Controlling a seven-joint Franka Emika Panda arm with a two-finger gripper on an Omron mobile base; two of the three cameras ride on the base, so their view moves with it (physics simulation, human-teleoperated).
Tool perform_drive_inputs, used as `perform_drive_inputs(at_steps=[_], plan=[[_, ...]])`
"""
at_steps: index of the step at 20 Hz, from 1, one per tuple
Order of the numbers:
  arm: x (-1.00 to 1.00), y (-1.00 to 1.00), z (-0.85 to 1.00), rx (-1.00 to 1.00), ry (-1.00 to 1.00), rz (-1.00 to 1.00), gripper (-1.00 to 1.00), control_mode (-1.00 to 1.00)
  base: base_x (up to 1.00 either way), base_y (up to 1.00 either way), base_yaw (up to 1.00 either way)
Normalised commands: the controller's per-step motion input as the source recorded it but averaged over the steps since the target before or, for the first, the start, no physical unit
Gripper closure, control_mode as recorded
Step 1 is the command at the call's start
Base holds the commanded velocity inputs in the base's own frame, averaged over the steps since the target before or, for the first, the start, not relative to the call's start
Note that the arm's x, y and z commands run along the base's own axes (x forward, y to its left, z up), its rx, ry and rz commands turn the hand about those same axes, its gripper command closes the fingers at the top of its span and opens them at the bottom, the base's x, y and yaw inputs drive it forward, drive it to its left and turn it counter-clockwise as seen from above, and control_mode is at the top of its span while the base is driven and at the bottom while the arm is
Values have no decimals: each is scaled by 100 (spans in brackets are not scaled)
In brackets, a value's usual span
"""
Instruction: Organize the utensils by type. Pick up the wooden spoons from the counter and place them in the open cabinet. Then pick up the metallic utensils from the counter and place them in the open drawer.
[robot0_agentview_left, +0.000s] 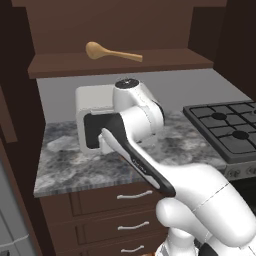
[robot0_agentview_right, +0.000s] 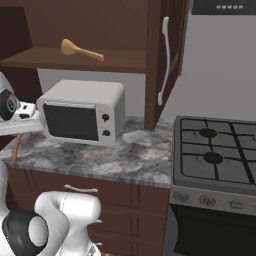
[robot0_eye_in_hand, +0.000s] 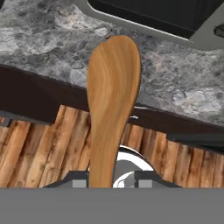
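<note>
Left base view: one wooden spoon (robot0_agentview_left: 111, 53) lies on the shelf of the open cabinet (robot0_agentview_left: 120, 64), bowl to the left, handle pointing right. Below it the white arm crosses in front of a white microwave (robot0_agentview_left: 92, 100), hiding most of its door. The grey-and-white marbled counter (robot0_agentview_left: 65, 167) runs under both, with three dark brown drawer fronts with pale handles below its edge. A black gas stovetop (robot0_agentview_left: 227, 127) sits at the right. No writing can be read.

Right base view: the same spoon rests on the cabinet shelf (robot0_agentview_right: 75, 59), near its middle. The cabinet door (robot0_agentview_right: 165, 60) stands swung open, its long pale handle facing out, between the shelf and the stovetop (robot0_agentview_right: 215, 157). The microwave stands on the counter directly under the shelf, its dark window and two round knobs facing forward. At the left edge, part of the arm reaches in, and a thin orange-tan strip (robot0_agentview_right: 17, 146) hangs below it over the counter's edge; it looks like a spoon handle. The stove knobs carry no legible marks.

Hand view: the gripper (robot0_eye_in_hand: 108, 183) is closed narrowly on a second wooden spoon (robot0_eye_in_hand: 113, 105), whose oval bowl rises between the finger tips. Behind it lie marbled counter, the microwave's lower edge at the top, the dark counter front, and wood-plank flooring (robot0_eye_in_hand: 39, 153).
</note>
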Motion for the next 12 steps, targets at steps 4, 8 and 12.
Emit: perform_drive_inputs(at_steps=[4, 8, 12], plan=[[-3, -3, 85, -23, -2, 50, 100, -100, 0, 0, 0], [0, -1, 82, -27, -3, 55, 100, -100, 0, 0, 0], [0, 0, 79, -27, -12, 47, 100, -100, 0, 0, 0]])
